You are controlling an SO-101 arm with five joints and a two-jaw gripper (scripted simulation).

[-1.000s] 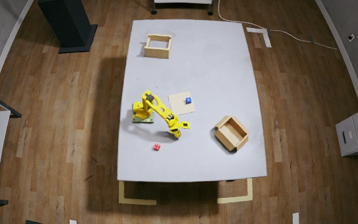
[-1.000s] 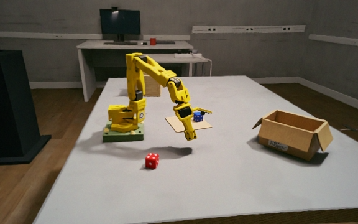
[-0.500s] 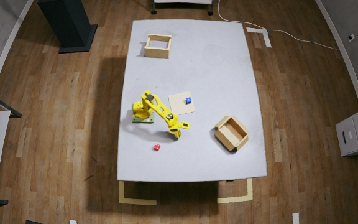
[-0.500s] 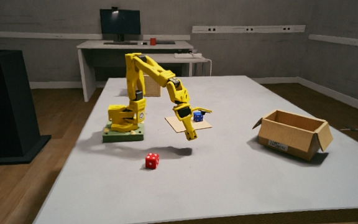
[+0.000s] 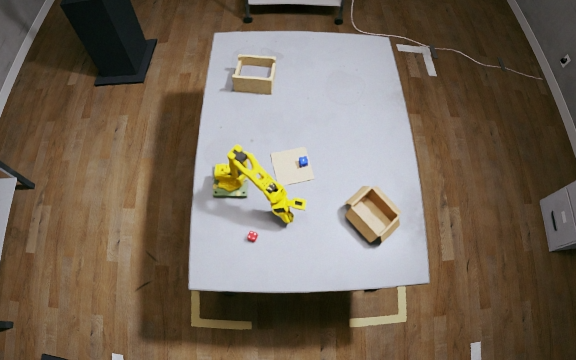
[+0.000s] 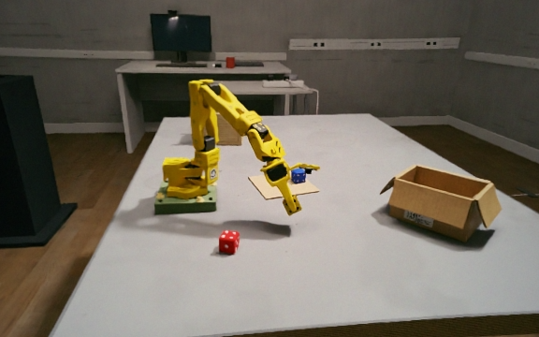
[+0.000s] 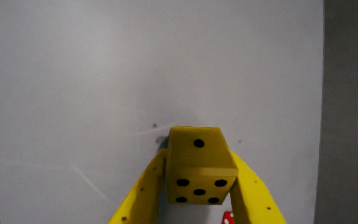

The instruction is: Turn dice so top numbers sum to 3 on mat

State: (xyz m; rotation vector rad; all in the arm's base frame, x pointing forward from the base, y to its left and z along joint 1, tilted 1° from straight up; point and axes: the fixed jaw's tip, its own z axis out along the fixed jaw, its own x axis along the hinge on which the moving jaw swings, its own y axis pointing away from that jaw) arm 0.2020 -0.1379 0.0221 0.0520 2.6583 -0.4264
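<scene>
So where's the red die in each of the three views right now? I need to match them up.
Top: on the table, below the arm, left of the cardboard box, the red die.
Exterior: front of the table, nearer the camera than the arm.
Wrist: bottom edge, right of centre, partly cut off.
Shared landmark: the pale table top.

Top: high overhead, facing down; exterior: lower, across tabletop (image 5: pixel 318 120) (image 6: pixel 344 281); wrist: close, facing tabletop (image 7: pixel 80 75).
</scene>
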